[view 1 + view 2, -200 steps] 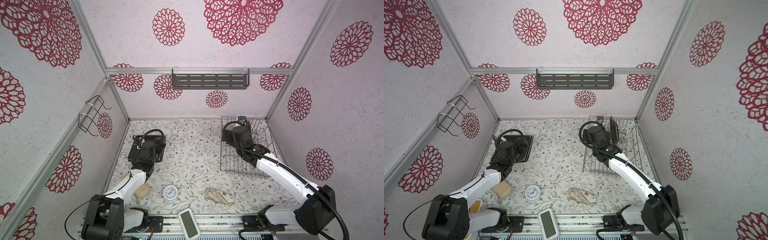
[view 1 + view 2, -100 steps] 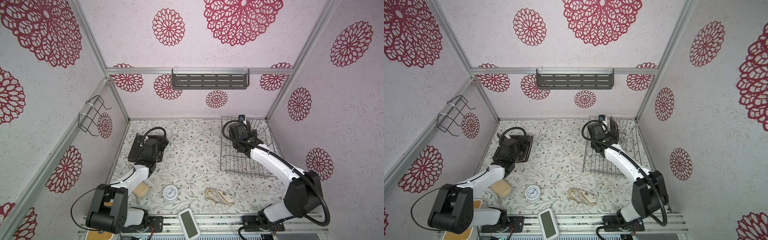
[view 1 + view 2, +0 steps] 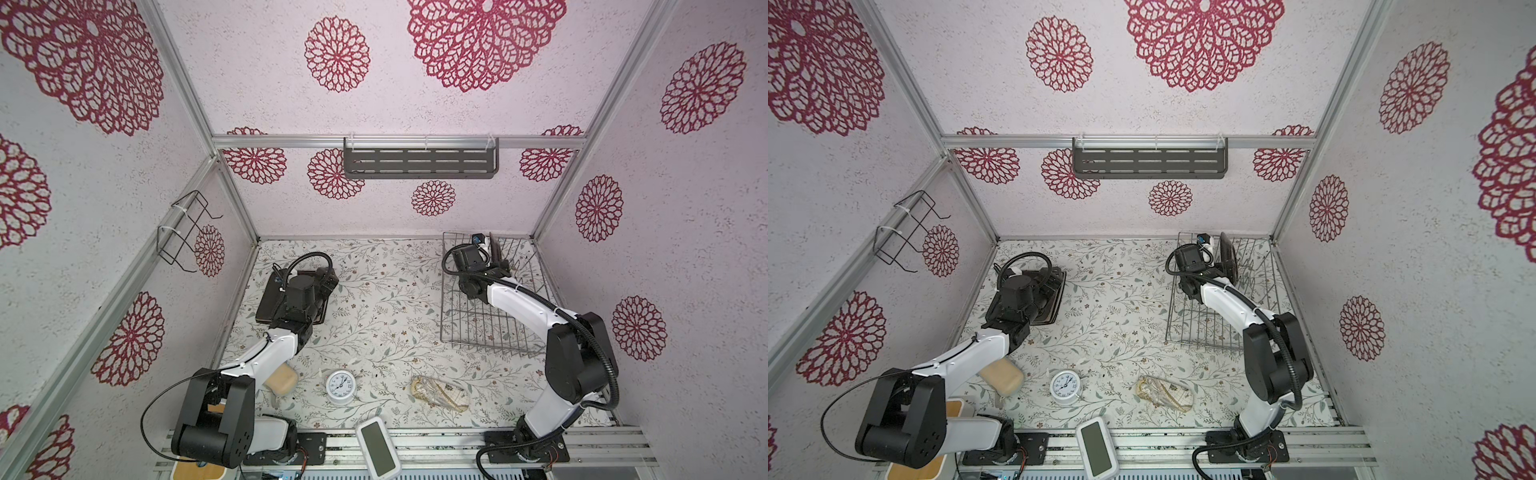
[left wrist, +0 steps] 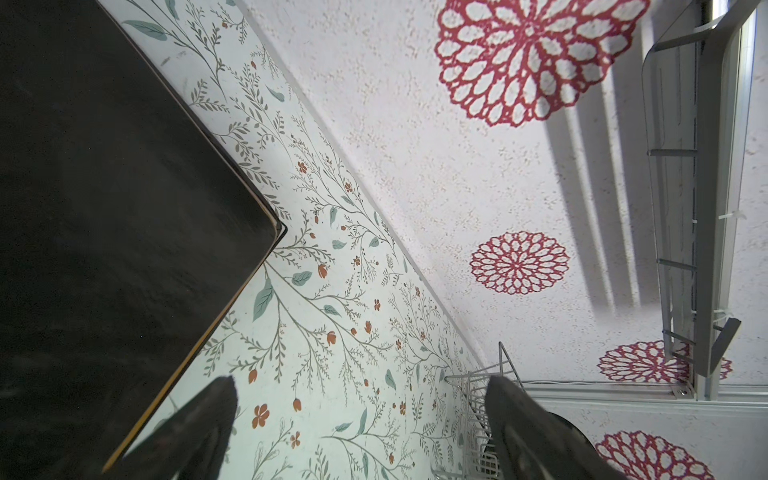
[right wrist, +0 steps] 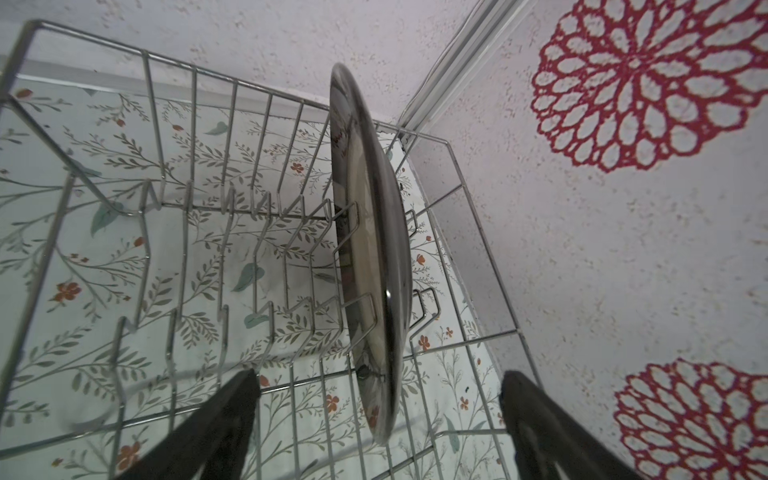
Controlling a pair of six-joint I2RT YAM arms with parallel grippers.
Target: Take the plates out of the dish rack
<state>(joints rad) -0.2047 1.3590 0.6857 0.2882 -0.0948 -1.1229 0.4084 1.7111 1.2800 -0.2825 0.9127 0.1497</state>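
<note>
The silver wire dish rack (image 3: 490,332) (image 3: 1204,332) stands at the back right. One dark glossy round plate (image 5: 374,232) (image 3: 1227,257) stands on edge between its tines near the back. My right gripper (image 5: 380,375) (image 3: 498,266) is open and lined up with the plate's near edge, which is still ahead of the fingertips. At the back left, dark brown square plates (image 3: 266,307) (image 4: 104,208) lie flat on the table. My left gripper (image 4: 361,386) (image 3: 326,282) hovers open and empty over their right edge, and the rack (image 4: 469,399) shows beyond it.
A small white clock (image 3: 340,386), a clear bag (image 3: 440,392), a beige block (image 3: 282,378) and a white device (image 3: 376,446) lie along the front. A grey slotted shelf (image 3: 419,162) hangs on the back wall and a black wire holder (image 3: 183,232) on the left wall.
My right gripper has moved toward the back of the rack, up to the standing plate. My left gripper has shifted slightly over the dark square plates.
</note>
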